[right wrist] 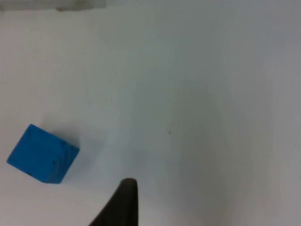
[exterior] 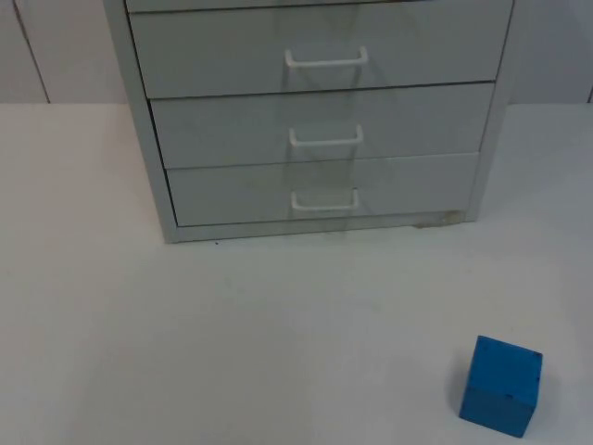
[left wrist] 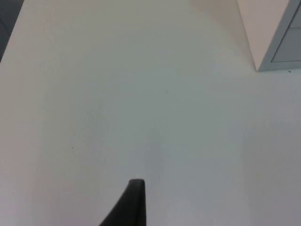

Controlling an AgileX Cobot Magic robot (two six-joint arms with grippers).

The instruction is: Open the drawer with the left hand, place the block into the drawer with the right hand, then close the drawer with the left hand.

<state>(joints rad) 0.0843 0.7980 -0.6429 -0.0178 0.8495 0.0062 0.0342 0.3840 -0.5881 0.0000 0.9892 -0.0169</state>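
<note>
1. Right, you have the cabinet standing at the back of the table, and all three drawers you can see are shut flush.
2. Your bottom drawer has its white handle dead centre; the middle drawer and the upper drawer carry the same handles above it.
3. Your block, blue, sits on the table well in front of the cabinet, off to the right, standing free.
4. Your left gripper hangs over bare table, with a corner of the cabinet ahead of it; you see one fingertip, so open or closed, I cannot tell.
5. Your right gripper hangs over the table near the block, not touching it; again one fingertip, so its state I cannot tell.
</note>
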